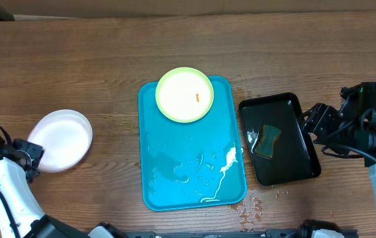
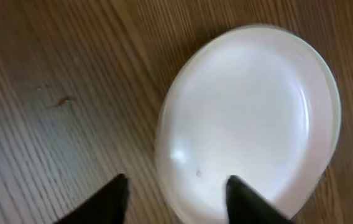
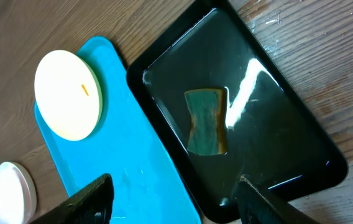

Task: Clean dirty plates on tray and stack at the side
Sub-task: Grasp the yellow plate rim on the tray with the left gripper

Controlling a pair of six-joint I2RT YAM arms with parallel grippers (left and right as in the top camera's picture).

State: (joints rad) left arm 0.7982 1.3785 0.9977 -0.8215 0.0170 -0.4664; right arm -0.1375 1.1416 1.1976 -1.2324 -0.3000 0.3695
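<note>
A pale yellow-green plate with an orange speck sits at the far end of the turquoise tray; it also shows in the right wrist view. White plates lie on the table at the left; I cannot tell one from two. My left gripper is open, its fingers astride the white plate's near rim, holding nothing. My right gripper is open and empty, above the right edge of the black tray. Its jaws show in the overhead view.
The glossy black tray stands right of the turquoise tray and holds a green-and-yellow sponge, also in the right wrist view. Water and white streaks lie on the turquoise tray's near half. Droplets wet the table near its front right corner.
</note>
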